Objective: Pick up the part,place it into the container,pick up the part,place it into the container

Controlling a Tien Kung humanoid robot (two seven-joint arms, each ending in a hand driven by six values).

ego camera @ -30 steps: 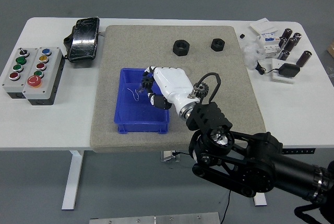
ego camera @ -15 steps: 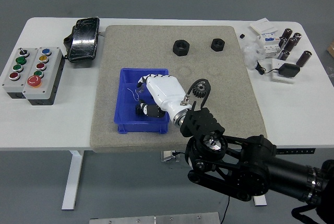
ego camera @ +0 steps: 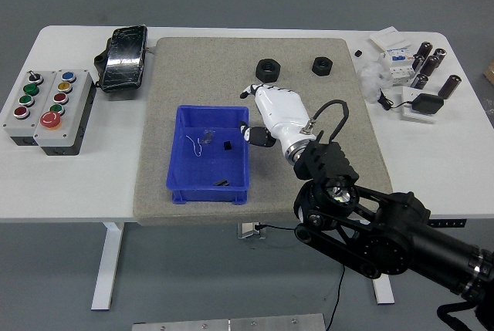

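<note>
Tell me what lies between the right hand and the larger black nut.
Nothing: in the head view only bare grey mat separates the right hand from the larger black nut just beyond it.

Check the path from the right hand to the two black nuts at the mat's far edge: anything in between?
Nothing visible. The right hand is beside the blue bin; only bare mat separates it from the larger nut and the smaller nut.

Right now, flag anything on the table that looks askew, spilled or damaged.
Nothing is spilled or visibly damaged. The blue bin sits slightly skewed on the grey mat, holding small parts. Two black nuts lie apart near the mat's far edge. The right hand hovers beside the bin.
</note>
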